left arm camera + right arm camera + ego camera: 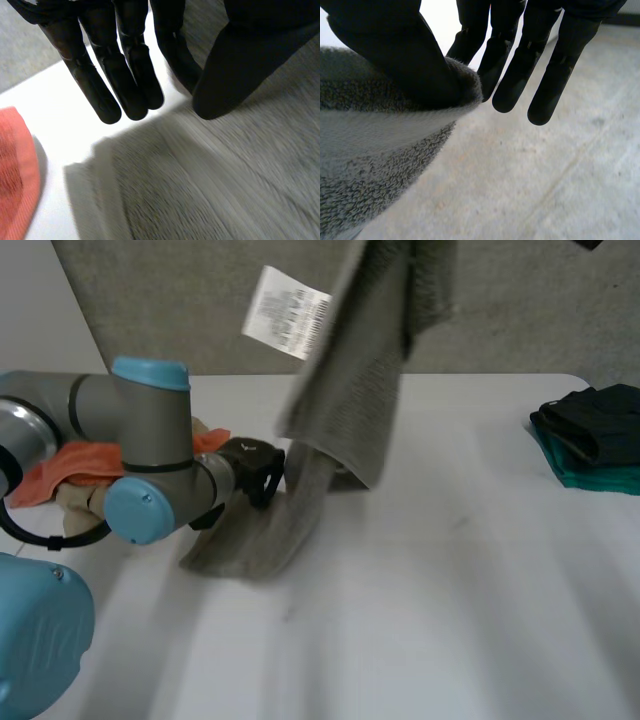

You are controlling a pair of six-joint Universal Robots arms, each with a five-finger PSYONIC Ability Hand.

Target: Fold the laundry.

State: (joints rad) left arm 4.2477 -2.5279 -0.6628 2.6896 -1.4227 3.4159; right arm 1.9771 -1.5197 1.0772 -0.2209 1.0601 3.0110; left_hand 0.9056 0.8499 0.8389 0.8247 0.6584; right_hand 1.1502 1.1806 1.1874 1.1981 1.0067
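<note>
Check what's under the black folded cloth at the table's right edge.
A folded teal cloth lies under the black cloth on the white table, its edge showing along the near side. Anything between them is covered.

The towel [345, 390] is a plain taupe-grey terry, and its label [287, 312] is white with fine dark print. Just beside the towel, the left robot hand [250, 470] is black and its arm [130, 430] grey with light-blue caps. Farther from the towel on that side, a cloth [70, 465] is orange. Well apart from the towel, a folded pile [595, 435] shows black over teal. The tabletop [450, 590] is white and the right robot hand [395, 55] black.
</note>
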